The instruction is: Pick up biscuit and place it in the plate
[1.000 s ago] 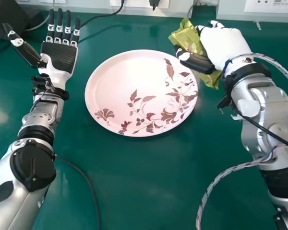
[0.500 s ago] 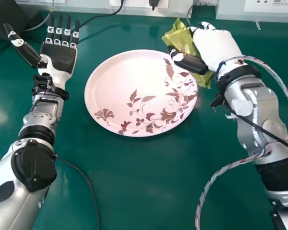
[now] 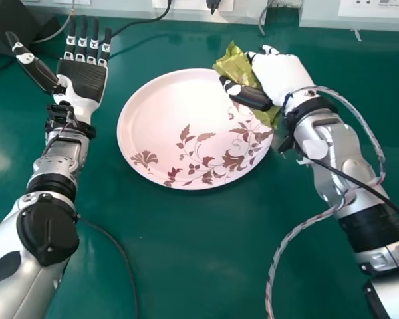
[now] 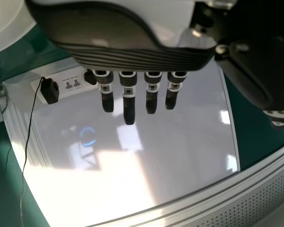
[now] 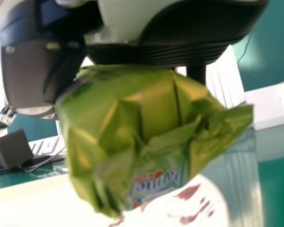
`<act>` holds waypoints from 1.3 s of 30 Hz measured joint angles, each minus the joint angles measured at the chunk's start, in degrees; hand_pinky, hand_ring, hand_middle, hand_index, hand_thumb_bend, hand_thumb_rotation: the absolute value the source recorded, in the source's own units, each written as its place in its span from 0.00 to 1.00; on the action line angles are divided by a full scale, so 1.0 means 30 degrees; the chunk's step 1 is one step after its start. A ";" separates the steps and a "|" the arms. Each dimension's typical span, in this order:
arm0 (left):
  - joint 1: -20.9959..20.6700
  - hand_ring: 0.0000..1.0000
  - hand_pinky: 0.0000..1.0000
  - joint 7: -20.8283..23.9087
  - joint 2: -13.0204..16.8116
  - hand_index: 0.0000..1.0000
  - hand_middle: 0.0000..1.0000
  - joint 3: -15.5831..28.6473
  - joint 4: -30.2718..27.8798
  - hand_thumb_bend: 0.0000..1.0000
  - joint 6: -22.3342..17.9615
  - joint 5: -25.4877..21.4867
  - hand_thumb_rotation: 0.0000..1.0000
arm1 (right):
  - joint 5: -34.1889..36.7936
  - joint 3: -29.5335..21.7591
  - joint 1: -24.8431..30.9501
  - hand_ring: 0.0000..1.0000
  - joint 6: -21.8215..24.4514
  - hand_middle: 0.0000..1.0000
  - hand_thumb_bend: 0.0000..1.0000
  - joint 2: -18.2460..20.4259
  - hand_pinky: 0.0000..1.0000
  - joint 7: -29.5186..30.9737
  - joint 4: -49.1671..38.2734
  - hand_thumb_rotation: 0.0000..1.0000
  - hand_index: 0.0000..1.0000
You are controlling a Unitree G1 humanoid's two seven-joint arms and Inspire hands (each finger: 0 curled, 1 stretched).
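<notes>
Right hand [image 3: 277, 74] partly hides biscuit [image 3: 235, 66] and plate [image 3: 161, 113].

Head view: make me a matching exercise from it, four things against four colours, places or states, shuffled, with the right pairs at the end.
1. Biscuit packet
2. Plate
3. Left hand
4. Tabletop

A. Pale pink with a leafy pattern
B. Plain dark green
C. Held by the right hand
D. Open and empty, fingers straight

Right pairs: 1-C, 2-A, 3-D, 4-B
</notes>
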 measured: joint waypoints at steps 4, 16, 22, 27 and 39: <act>0.0000 0.86 0.92 -0.0096 -0.0004 1.00 0.96 -0.0027 0.0001 0.99 0.0004 0.0001 0.58 | 0.0003 0.0372 -0.0172 0.10 -0.0305 0.18 0.50 0.0254 0.04 -0.0241 0.0574 0.05 0.49; 0.0001 0.85 0.91 -0.0130 -0.0010 1.00 0.96 -0.0030 0.0004 0.97 0.0025 -0.0009 0.55 | 0.0144 0.0981 -0.0681 0.10 -0.0731 0.18 0.50 0.0850 0.03 -0.1271 0.2259 0.05 0.49; 0.0001 0.87 0.92 -0.0227 -0.0008 1.00 0.95 -0.0043 0.0005 0.97 0.0001 0.0003 0.56 | 0.0178 0.1282 -0.1278 0.09 -0.1034 0.18 0.50 0.1015 0.03 -0.1614 0.3224 0.05 0.49; 0.0001 0.87 0.93 -0.0272 -0.0008 1.00 0.95 -0.0060 0.0006 0.98 -0.0067 0.0012 0.54 | 0.0362 0.1538 -0.1511 0.09 -0.1229 0.18 0.50 0.1312 0.03 -0.1872 0.3998 0.05 0.49; 0.0001 0.88 0.95 -0.0438 -0.0008 1.00 0.95 -0.0064 0.0016 0.96 -0.0179 0.0016 0.54 | 0.0560 0.2198 -0.2083 0.10 -0.1550 0.18 0.50 0.1802 0.04 -0.2160 0.5582 0.05 0.49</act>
